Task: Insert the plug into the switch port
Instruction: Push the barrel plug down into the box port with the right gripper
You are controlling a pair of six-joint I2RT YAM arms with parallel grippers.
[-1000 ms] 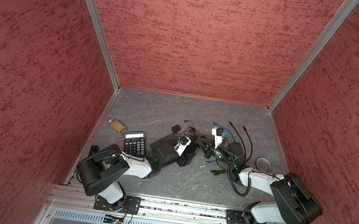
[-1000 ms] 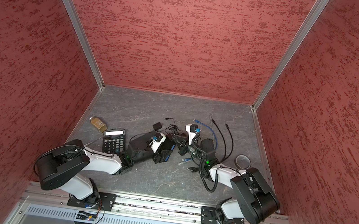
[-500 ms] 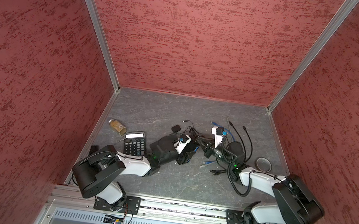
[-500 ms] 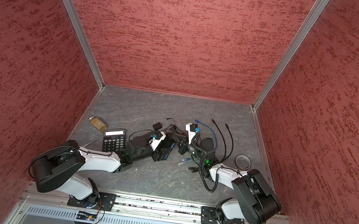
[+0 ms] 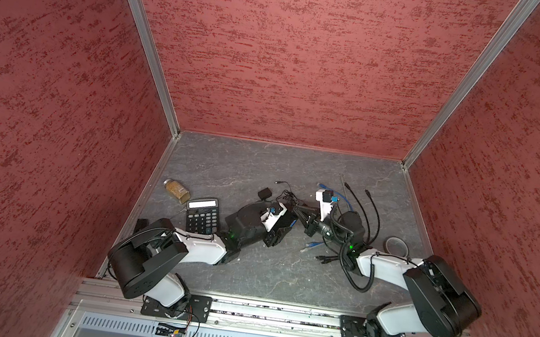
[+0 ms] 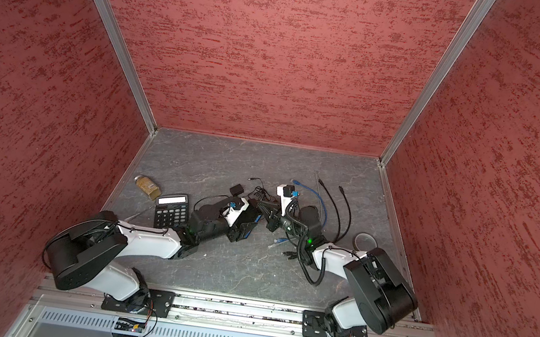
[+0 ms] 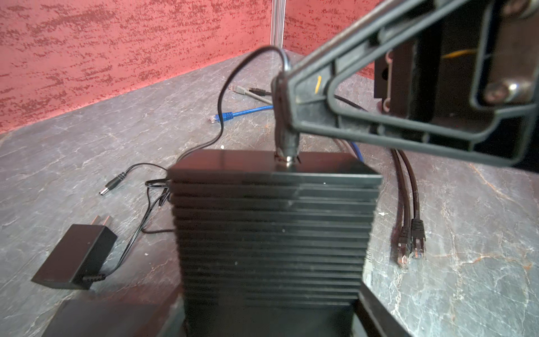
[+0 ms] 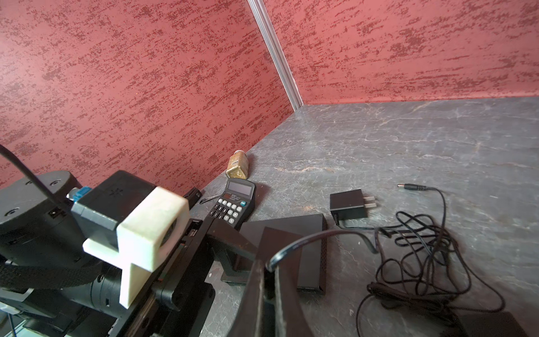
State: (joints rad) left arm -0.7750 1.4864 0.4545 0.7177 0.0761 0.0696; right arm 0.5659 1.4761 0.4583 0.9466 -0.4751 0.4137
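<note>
The switch is a ribbed black box, and my left gripper is shut on it, a jaw on each side. In both top views the switch sits mid-table with the left gripper round it. My right gripper comes in from the right and is shut on the plug, a black barrel plug with a thin black cable. The plug's metal tip meets the switch's far face. In the right wrist view the right gripper pinches the cable, and the plug is hidden there.
A calculator and a spice jar lie to the left. A black power adapter with a loose barrel plug lies beside the switch. Blue and black network cables lie right. A tape roll lies far right.
The left arm's elbow has swung down and to the left. The switch, the plug and both grippers have stayed almost where they were.
</note>
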